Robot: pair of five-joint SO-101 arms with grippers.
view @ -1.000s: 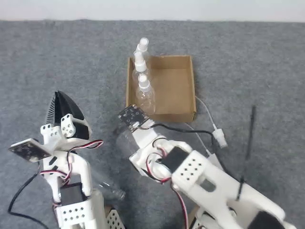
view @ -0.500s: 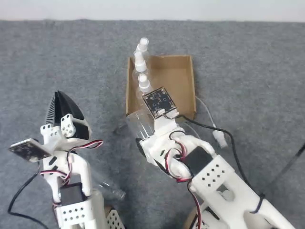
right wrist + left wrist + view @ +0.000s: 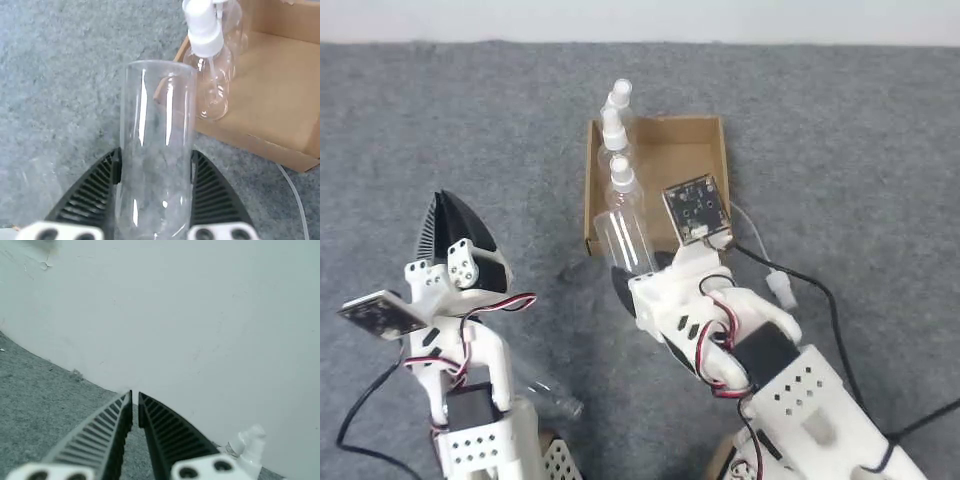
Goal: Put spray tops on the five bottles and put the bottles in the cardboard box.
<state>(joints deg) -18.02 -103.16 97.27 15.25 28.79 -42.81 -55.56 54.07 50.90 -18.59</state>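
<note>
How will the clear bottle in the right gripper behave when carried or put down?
Probably light: the bottle looks clear and empty. Its smooth round wall may slip in the right gripper. Lying on its side, it could roll.

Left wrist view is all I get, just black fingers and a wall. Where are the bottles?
Observer: Three capped bottles stand in a row inside the cardboard box.
Operator: What's the other arm doing?
Observer: The right gripper is shut on a clear bottle, by the box's near corner.
Operator: Any tops lying around?
Observer: One loose spray top lies on the grey carpet beside the box, on the right arm's side.
</note>
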